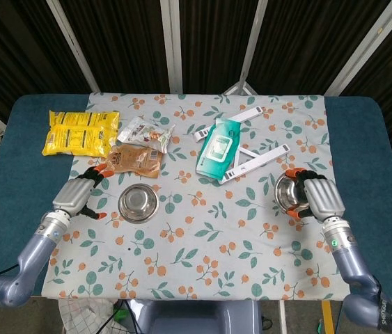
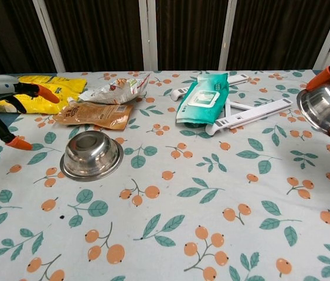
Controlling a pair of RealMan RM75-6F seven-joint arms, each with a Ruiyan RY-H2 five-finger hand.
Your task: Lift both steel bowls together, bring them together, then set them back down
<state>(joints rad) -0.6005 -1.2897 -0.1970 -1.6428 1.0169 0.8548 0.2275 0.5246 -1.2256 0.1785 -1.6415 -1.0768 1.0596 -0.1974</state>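
On the floral cloth, the left bowl sat flat beside the left hand, whose spread fingers held nothing, while the right hand gripped the right bowl, raised and tilted, to the right of the wipes.

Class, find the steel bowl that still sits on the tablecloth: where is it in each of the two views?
Head view: the steel bowl sits left of centre.
Chest view: it sits left of centre, nearer the camera.
Shared landmark: the brown snack packet just behind it.
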